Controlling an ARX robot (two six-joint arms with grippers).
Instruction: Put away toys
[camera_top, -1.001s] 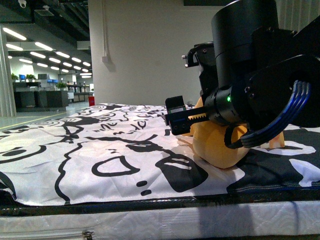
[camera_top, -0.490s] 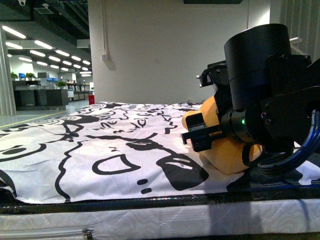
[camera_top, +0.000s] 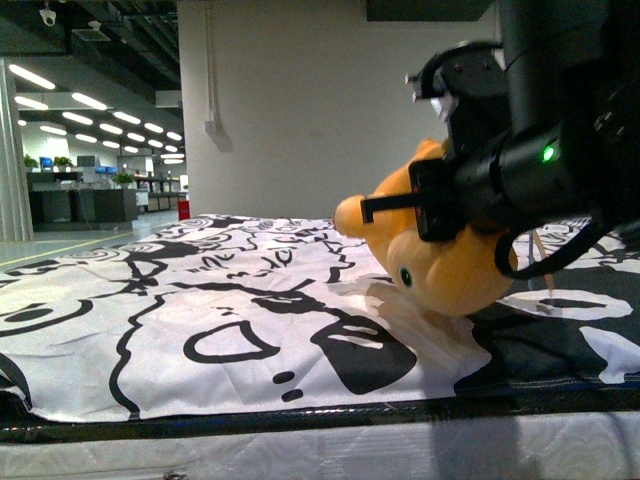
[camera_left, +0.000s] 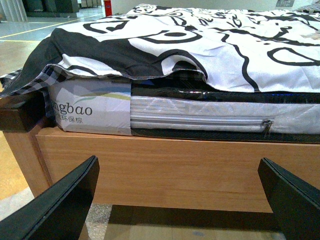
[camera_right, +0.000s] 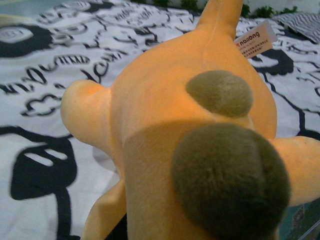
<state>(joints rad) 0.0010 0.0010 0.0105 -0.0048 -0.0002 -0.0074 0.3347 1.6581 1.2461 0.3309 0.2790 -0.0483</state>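
The orange-yellow plush animal (camera_top: 445, 265) hangs tilted just above the right side of the bed, its dark eye toward me and one stubby limb pointing left. My right gripper (camera_top: 422, 205) is shut on its upper body. In the right wrist view the plush animal (camera_right: 165, 115) fills the picture, showing two brown patches and a white tag (camera_right: 255, 39); the fingers are hidden there. My left gripper (camera_left: 180, 200) is open, low beside the bed, with nothing between its black fingers (camera_left: 65, 200). It does not show in the front view.
A black-and-white patterned cover (camera_top: 200, 300) lies over the mattress (camera_left: 195, 117), which rests on a wooden bed frame (camera_left: 175, 165). A white wall (camera_top: 300, 100) stands behind the bed, with an open office hall at the far left.
My right arm has risen with the plush animal, lifting it off the cover and tipping it so one limb points left.
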